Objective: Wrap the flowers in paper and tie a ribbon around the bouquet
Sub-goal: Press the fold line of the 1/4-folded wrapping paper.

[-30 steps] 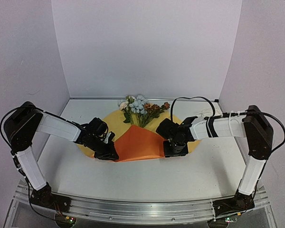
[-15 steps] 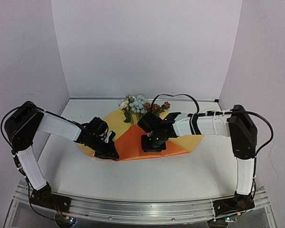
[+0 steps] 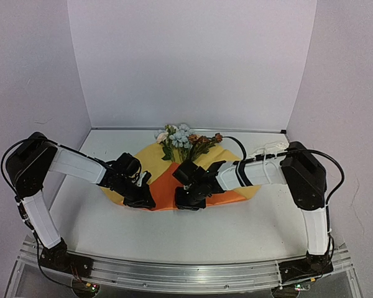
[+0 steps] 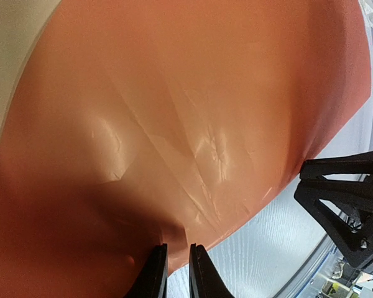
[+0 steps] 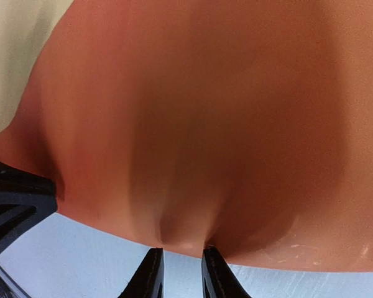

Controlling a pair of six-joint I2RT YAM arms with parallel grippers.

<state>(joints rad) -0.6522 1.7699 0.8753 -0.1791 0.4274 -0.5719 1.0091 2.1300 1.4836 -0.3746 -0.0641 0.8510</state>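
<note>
The paper (image 3: 150, 160) lies yellow face up on the table, with orange flaps (image 3: 166, 186) folded over its front. The flowers (image 3: 181, 138) lie on it, blooms at the back and stems hidden under the flaps. My left gripper (image 3: 146, 202) (image 4: 178, 247) is shut on the orange front edge (image 4: 193, 124) at the left. About a hand's width to its right, my right gripper (image 3: 186, 202) (image 5: 183, 250) holds its fingers apart at the front edge of the orange sheet (image 5: 193, 112). A small white bunch (image 3: 267, 149) behind the right forearm may be the ribbon.
White walls close in the table (image 3: 174, 230) on three sides. A metal rail (image 3: 186, 270) with both arm bases runs along the near edge. The right gripper's black frame (image 4: 348, 198) shows in the left wrist view, and the left gripper's frame (image 5: 12, 205) in the right wrist view.
My right gripper has swept left along the front, sliding along the right orange flap toward the left gripper, and its jaws have narrowed. The left arm has not moved.
</note>
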